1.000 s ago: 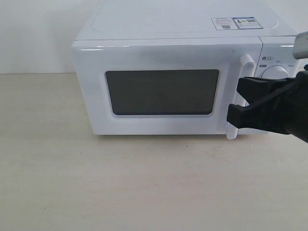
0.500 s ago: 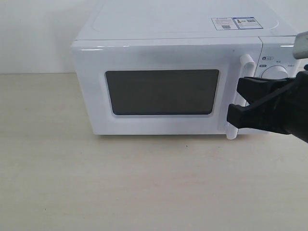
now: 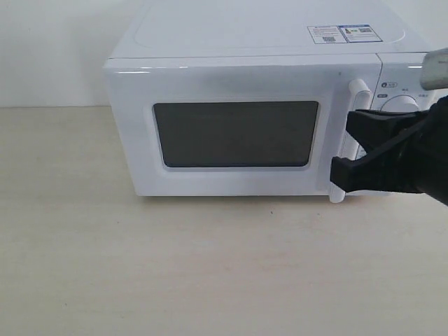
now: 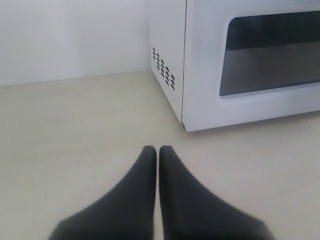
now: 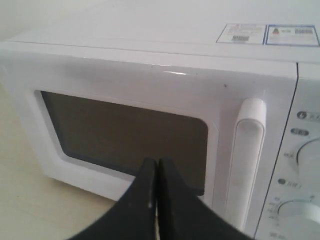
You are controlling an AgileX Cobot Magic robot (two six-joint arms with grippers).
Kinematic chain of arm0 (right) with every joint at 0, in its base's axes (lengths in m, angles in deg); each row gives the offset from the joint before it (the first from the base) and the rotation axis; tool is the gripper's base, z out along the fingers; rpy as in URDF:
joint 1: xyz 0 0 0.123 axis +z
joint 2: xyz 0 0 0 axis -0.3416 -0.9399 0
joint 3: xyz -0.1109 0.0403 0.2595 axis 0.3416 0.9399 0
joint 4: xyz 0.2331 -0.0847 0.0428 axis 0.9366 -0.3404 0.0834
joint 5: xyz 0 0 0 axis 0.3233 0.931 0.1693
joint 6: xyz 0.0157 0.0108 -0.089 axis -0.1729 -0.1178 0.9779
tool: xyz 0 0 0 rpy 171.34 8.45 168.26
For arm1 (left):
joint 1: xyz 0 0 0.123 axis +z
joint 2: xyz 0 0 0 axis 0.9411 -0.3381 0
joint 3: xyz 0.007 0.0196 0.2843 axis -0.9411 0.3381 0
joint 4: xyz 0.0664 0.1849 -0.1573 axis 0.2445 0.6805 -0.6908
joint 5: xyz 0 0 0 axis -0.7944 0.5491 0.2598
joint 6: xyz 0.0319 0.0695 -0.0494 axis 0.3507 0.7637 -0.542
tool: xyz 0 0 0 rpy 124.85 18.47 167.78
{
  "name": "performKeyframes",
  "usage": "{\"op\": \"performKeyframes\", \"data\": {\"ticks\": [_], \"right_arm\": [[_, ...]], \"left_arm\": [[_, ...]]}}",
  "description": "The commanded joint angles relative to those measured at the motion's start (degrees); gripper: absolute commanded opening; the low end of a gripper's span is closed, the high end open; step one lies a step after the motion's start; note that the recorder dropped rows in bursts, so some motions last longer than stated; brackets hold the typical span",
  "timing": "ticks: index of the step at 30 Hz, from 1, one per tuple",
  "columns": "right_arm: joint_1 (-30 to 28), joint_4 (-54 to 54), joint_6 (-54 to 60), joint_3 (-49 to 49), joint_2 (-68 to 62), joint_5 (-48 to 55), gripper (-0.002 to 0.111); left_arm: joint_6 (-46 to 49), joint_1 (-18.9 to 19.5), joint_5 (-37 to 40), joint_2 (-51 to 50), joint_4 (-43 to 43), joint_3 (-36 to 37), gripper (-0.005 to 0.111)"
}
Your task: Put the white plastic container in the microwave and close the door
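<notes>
Shows the microwave (image 3: 245, 42) at 12 o'clock on the table (image 3: 210, 266), door (image 3: 231, 84) shut. Bears two stickers (image 5: 267, 34) on top (print too small to read). Reveals side vent slots (image 4: 163, 67) from the left wrist only, the handle (image 5: 248, 150) close up from the right. Finds left gripper (image 4: 158, 149) and right gripper (image 5: 158, 162) fingers pressed together, empty, the right at the door's 3 o'clock.

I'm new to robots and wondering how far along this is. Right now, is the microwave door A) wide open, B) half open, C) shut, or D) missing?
C: the door sits flush with the front of the microwave, and its handle stands upright beside the knobs.
</notes>
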Motion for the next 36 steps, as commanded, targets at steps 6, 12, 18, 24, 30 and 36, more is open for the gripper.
{"op": "performKeyframes", "data": {"ticks": [6, 12, 18, 24, 30, 36], "right_arm": [[-0.7, 1.3, 12.7, 0.1, 12.5, 8.6, 0.000], [-13.8, 2.1, 12.7, 0.4, 30.7, 28.0, 0.000], [-22.3, 2.6, 9.7, 13.5, 49.1, 22.2, 0.000], [-22.4, 2.6, 8.4, 22.8, 57.4, 15.5, 0.000], [-25.2, 3.5, 6.9, 22.8, 57.4, 15.5, 0.000], [-26.3, 3.5, 7.3, 22.8, 57.4, 16.3, 0.000]], "left_arm": [[0.4, 0.1, -0.2, 0.2, -0.3, 0.2, 0.004], [0.4, 0.1, -0.2, 0.2, -0.3, 0.2, 0.004], [0.4, 0.1, -0.2, 0.2, -0.3, 0.2, 0.004], [0.4, 0.1, -0.2, 0.2, -0.3, 0.2, 0.004], [0.4, 0.1, -0.1, 0.2, -0.3, 0.2, 0.004], [0.4, 0.1, -0.1, 0.2, -0.3, 0.2, 0.004]]}}
